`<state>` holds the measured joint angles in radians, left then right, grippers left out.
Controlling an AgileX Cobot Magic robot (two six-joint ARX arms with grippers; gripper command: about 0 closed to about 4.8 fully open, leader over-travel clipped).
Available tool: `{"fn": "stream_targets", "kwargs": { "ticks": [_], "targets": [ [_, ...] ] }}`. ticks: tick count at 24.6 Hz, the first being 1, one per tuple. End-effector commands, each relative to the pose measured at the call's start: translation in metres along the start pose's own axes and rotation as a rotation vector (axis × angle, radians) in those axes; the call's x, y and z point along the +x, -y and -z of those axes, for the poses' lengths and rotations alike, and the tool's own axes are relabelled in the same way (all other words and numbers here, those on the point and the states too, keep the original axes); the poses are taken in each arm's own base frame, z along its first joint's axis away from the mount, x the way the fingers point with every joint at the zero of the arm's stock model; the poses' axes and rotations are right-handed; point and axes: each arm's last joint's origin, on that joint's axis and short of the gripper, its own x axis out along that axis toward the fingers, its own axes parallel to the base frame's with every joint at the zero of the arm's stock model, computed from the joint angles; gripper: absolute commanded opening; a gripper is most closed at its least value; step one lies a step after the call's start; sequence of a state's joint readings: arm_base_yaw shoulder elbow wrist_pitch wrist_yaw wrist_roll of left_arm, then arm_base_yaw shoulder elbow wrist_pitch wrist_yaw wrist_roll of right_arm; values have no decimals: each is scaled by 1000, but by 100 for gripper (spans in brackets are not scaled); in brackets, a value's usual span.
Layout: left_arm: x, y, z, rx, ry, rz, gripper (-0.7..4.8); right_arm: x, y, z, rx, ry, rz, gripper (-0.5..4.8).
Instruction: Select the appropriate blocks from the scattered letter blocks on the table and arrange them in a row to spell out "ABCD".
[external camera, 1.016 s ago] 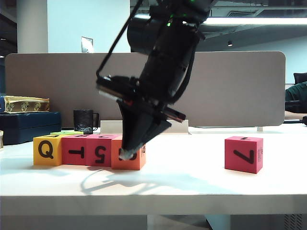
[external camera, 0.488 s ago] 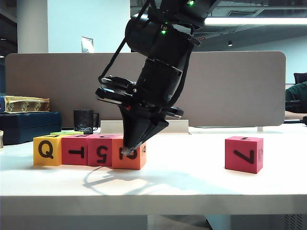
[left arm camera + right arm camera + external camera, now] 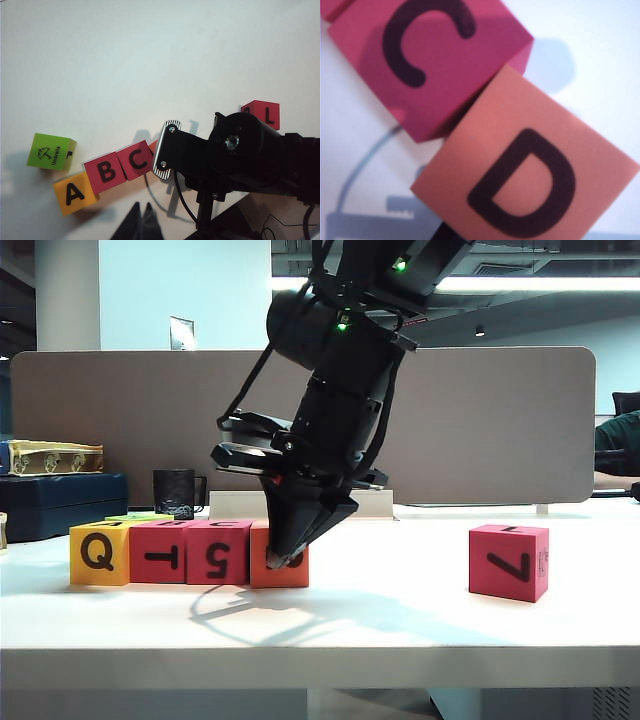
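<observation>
Along the front of the white surface (image 3: 400, 625) the yellow (image 3: 98, 553), two red (image 3: 160, 552) and orange block (image 3: 292, 570) sit in a row. Right fingers (image 3: 280, 558) press at the orange block, closed and empty; it looks skewed and needs squaring. Left fingers (image 3: 141, 218) hang closed above.

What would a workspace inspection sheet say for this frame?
Surface: white table, clean.
Job's things: yellow A block, red B block, red C block, orange D block, in a row.
Clutter: red 7 block apart at right; green block by the yellow end.
Hands: right hand at the D block's front, jaws shut, empty; left hand shut, empty, above the table.
Cables: black cable along the right arm.
Surroundings: grey partition, mug, boxes.
</observation>
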<state>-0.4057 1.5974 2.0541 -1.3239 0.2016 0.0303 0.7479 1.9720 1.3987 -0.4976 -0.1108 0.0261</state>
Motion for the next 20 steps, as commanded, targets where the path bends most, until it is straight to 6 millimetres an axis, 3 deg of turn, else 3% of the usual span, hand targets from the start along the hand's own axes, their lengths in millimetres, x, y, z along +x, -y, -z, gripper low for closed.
{"fn": "stream_targets", "kwargs": {
  "ticks": [1, 20],
  "targets": [
    [-4, 1, -1, 10, 20, 3, -6, -2, 3, -5, -2, 37, 7, -2],
    [-3, 1, -2, 17, 32, 3, -6, -2, 2, -9, -7, 84, -6, -2]
  ]
}}
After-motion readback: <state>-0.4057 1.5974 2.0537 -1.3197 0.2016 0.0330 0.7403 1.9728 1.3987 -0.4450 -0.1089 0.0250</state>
